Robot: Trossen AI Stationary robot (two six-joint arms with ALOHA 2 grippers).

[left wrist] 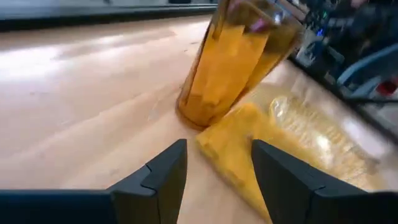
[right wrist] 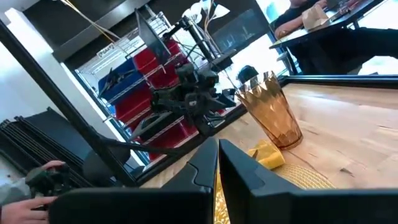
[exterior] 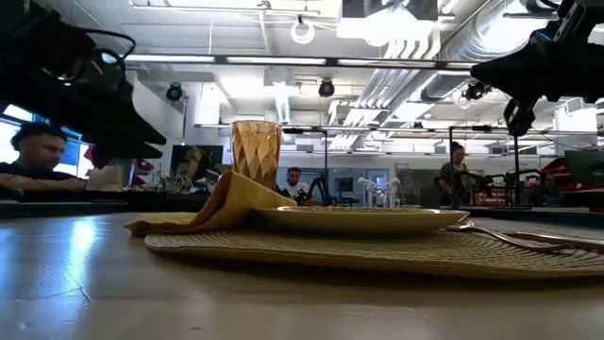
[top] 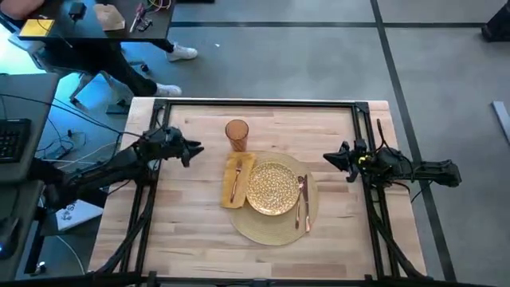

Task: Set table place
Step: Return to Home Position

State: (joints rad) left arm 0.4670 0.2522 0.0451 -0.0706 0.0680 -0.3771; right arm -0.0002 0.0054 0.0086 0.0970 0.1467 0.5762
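A: Around the table (top: 191, 231)?

B: Black rail frame (top: 263, 102) along its edges. Off the left side, a desk (top: 40, 104) with a keyboard (top: 11, 139). Past the far edge, a person's legs (top: 135, 76) in white shoes. In the low view, a person (exterior: 38, 156) seated at a desk in the room behind. In the right wrist view, red bins (right wrist: 149, 93) on a rack.

A: And the place setting?

B: Near the table's middle. Round straw-coloured mat (top: 275, 233) flat on the wood, gold plate (top: 273, 188) on top of it. Yellow napkin (top: 229, 198) against the plate's left rim, partly on the mat, with a fork (top: 236, 179) lying along it. More cutlery (top: 303, 201) on the mat, just right of the plate. Amber tumbler (top: 237, 134) upright on bare wood, just beyond the napkin's far end.

A: In the way of the arms?

B: Tumbler and napkin straight ahead of the left gripper (top: 198, 150), near but apart.

A: State of that gripper?

B: Raised above the table, left of the tumbler. Fingers (left wrist: 165, 177) spread wide, empty, touching nothing; wood and the napkin's corner visible through the gap.

A: The other one?

B: Right gripper (top: 328, 159) raised over the table's right side, by the rail, pointing toward the plate and well apart from the mat. Fingers (right wrist: 202, 165) pressed together, pinching nothing.
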